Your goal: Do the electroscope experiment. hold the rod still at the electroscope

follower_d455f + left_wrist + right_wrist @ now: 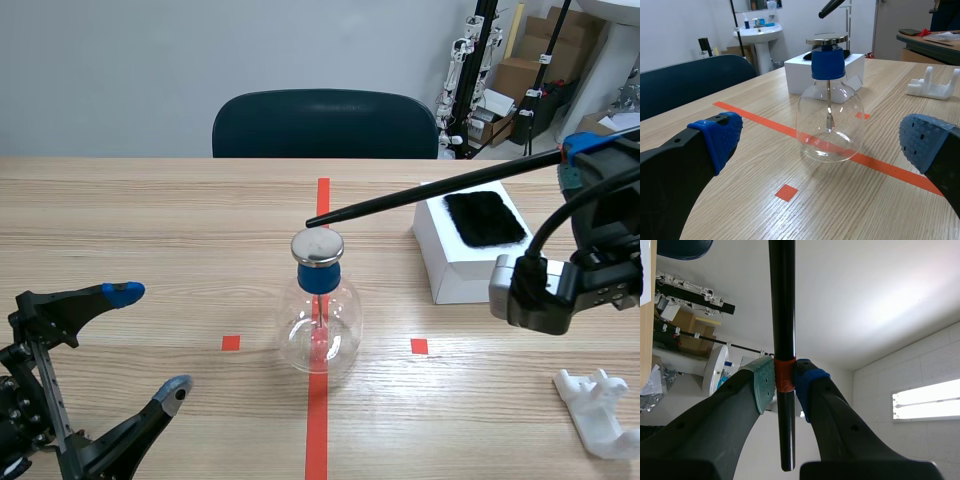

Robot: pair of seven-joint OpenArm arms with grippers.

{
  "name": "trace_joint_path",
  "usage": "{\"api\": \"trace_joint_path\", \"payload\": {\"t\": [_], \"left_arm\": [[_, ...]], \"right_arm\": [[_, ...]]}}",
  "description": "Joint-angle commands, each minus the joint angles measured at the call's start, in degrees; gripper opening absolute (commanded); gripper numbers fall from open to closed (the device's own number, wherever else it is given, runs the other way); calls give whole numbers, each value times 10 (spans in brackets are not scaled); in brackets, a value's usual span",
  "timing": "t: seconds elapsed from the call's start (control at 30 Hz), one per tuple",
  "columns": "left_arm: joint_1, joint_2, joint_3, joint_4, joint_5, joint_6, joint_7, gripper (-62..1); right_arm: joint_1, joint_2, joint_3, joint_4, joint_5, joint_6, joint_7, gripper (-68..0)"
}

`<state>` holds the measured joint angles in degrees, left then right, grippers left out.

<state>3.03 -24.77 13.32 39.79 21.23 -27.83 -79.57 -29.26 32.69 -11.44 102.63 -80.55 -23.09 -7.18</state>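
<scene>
While the right gripper pinched the black rod between its two pads, the rod's free tip stood just above the electroscope, at the 12 o'clock edge of its metal disc. The left wrist view showed a small gap between tip and disc. The pads closed on the rod at its orange band, and a short length of rod ran past the fingers on the wrist side. In the scene view the right arm entered at 3 o'clock of the electroscope, raised, and the rod sloped down from it toward the disc.

The electroscope stood upright on the table, on the red tape line near the table's middle. It was a clear glass flask closed by a blue stopper, with the disc on top and a thin stem hanging inside.

The left gripper was low at 8 o'clock of the electroscope, well apart from it, with its fingers spread wide and nothing between them.

A white box lay at 2 o'clock of the flask, with a black fur cloth on its top. A white plastic holder lay at 4 o'clock. A dark chair stood beyond the table's far edge at 12 o'clock.
</scene>
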Motion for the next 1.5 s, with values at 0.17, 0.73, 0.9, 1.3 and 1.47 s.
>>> {"api": "trace_joint_path", "payload": {"t": [0.17, 0.73, 0.9, 1.3, 1.47], "left_arm": [[1, -2, -4, 7, -6, 1, -10, 14], [1, -2, -4, 7, -6, 1, -10, 14], [1, -2, -4, 7, -6, 1, -10, 14], [1, -2, -4, 7, -6, 1, -10, 14], [1, -2, -4, 7, -6, 1, -10, 14]], "right_arm": [[7, 0, 2, 11, 0, -8, -6, -669], [7, 0, 2, 11, 0, -8, -6, -669], [7, 0, 2, 11, 0, -8, -6, -669], [3, 0, 2, 19, 28, -9, -5, -669], [-31, 0, 15, 64, 55, -9, -7, -669]]}}
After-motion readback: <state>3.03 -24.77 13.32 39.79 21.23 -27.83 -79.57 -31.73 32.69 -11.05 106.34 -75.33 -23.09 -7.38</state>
